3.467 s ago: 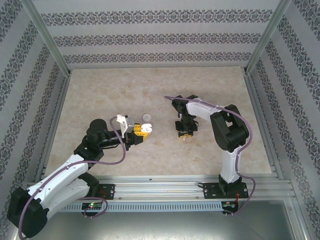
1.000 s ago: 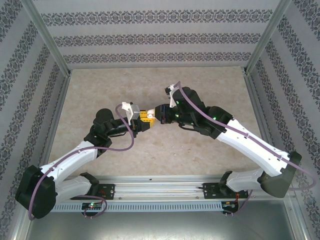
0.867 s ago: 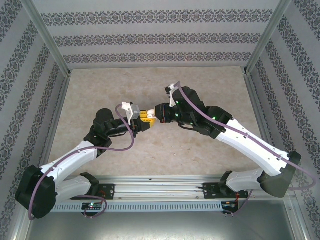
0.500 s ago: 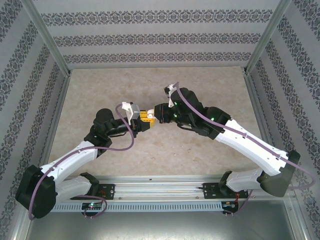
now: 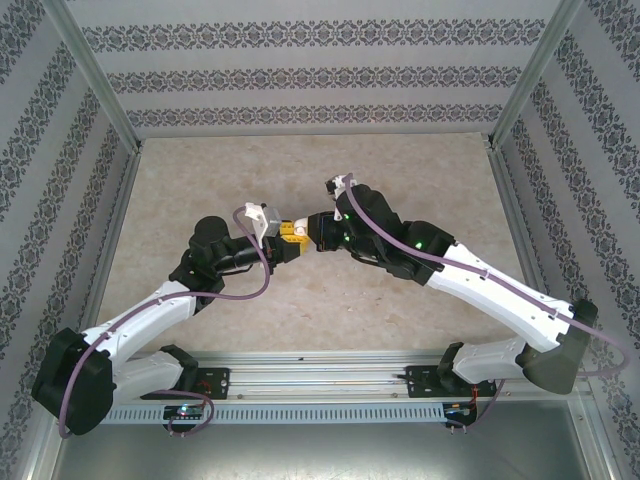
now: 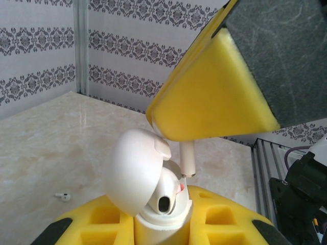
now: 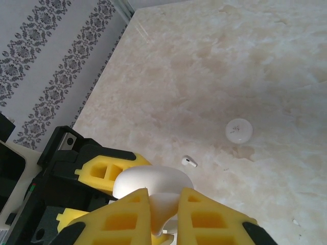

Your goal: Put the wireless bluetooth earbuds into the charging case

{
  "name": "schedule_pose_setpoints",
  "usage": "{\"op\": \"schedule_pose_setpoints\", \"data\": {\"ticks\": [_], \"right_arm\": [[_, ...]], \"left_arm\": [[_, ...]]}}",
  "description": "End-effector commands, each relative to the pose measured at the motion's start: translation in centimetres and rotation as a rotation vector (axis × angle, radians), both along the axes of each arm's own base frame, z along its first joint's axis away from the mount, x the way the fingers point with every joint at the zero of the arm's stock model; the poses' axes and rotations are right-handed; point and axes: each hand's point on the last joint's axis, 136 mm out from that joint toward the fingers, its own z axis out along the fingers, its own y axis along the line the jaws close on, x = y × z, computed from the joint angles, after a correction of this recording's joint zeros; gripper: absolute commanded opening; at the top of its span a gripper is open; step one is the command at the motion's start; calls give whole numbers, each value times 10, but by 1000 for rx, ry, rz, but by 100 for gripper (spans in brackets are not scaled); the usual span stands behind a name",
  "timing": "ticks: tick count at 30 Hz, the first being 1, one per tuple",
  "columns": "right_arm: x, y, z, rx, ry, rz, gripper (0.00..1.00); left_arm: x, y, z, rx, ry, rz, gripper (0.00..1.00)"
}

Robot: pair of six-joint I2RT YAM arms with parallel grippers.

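Now, your left hand (image 6: pixel 163 227) is pinching the charging case (image 6: pixel 145 186) at the bottom centre of the left wrist view, with the base upright between the yellow pads and the lid flipped open toward the left of the frame. Your right hand (image 7: pixel 163 219) sits at the upper right there, pinching an earbud (image 6: pixel 187 159) with its stem pointing down and the tip just above the open base (you cannot tell whether it touches the socket). In the top view both hands meet near the middle of the bench (image 5: pixel 420 180). A second earbud (image 6: pixel 63 196) lies loose on the bench at lower left, and a flat white disc (image 7: pixel 238 130) sits apart from it, right of centre in the right wrist view
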Motion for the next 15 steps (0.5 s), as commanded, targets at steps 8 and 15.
{"op": "schedule_pose_setpoints", "data": {"ticks": [8,15], "right_arm": [[3,0,-12,-52,-18,-8,14],[10,5,-5,-44,-44,-13,14]], "left_arm": [[-2,0,41,-70,-103,-21,0],[-3,-1,42,-78,-92,-26,0]]}}
